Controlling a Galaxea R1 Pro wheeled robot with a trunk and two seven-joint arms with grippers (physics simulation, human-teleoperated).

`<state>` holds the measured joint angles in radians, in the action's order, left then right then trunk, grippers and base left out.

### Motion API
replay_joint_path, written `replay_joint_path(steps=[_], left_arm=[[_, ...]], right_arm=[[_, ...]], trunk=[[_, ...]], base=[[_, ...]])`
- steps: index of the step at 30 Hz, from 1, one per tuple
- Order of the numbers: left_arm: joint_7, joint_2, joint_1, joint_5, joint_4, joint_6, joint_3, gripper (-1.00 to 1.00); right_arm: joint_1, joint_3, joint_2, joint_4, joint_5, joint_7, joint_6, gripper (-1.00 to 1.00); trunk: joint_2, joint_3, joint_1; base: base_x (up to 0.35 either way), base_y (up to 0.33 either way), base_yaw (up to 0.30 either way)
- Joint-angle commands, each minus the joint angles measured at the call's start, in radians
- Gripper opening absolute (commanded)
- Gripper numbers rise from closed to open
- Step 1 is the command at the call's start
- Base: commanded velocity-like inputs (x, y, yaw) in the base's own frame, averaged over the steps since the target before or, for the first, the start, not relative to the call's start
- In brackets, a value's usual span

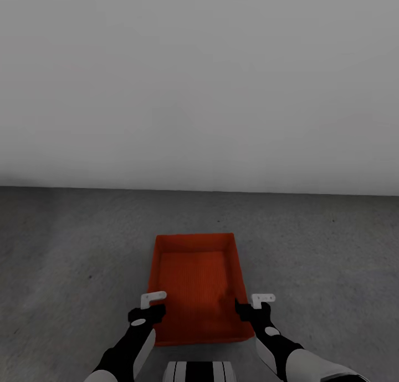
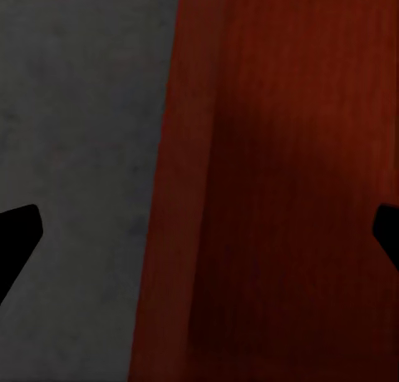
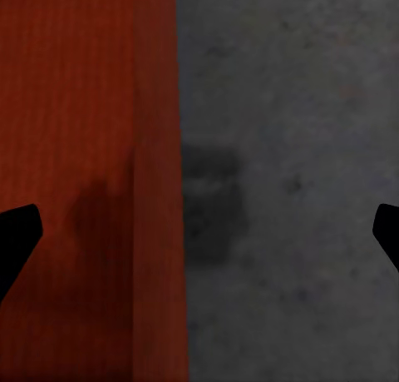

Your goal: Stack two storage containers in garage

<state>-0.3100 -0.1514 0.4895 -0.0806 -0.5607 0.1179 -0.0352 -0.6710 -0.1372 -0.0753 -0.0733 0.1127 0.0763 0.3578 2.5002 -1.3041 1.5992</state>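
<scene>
A pale wall (image 1: 199, 82) stands far; grey floor (image 1: 66, 260) spreads near. One bin (image 1: 197, 285) sits on it, centred. The left gripper (image 1: 148, 310) and right gripper (image 1: 252, 309) hover over its side walls, jaws wide, holding nothing. Judged: first bin placed; next, fetch the second.

Soft, even light fills the head view; the pale wall (image 1: 199, 82) shades gently darker toward the top corners, with no glare. The floor (image 1: 66, 243) looks grainy and slightly blurred. Both wrist views are dim and smeared. A soft dark shadow falls on the bin (image 3: 83, 149) and the concrete beside it. The fingertips (image 2: 17, 236) are flat black silhouettes.
</scene>
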Motion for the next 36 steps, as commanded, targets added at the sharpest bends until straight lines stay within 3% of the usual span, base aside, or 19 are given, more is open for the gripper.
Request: replay_joint_path(steps=[1, 4, 36], left_arm=[[-0.006, 0.0, 0.0, -0.008, -0.002, 0.005, -0.004, 1.0], [-0.007, 0.0, 0.0, -0.008, -0.002, 0.004, -0.004, 1.0], [-0.004, 0.001, 0.0, -0.01, -0.001, 0.011, -0.002, 1.0]], right_arm=[[-0.001, 0.005, 0.0, 0.005, 0.022, 0.003, -0.039, 1.0], [-0.001, 0.005, 0.0, 0.005, 0.022, 0.003, -0.039, 1.0], [-0.001, 0.005, 0.0, 0.005, 0.022, 0.005, -0.039, 1.0]], trunk=[[0.0, -0.001, 0.001], [0.0, -0.001, 0.001], [-0.224, 0.1, -0.122]], base=[[0.0, 0.0, 0.0], [0.0, 0.0, 0.0], [0.0, 0.0, 0.0]])
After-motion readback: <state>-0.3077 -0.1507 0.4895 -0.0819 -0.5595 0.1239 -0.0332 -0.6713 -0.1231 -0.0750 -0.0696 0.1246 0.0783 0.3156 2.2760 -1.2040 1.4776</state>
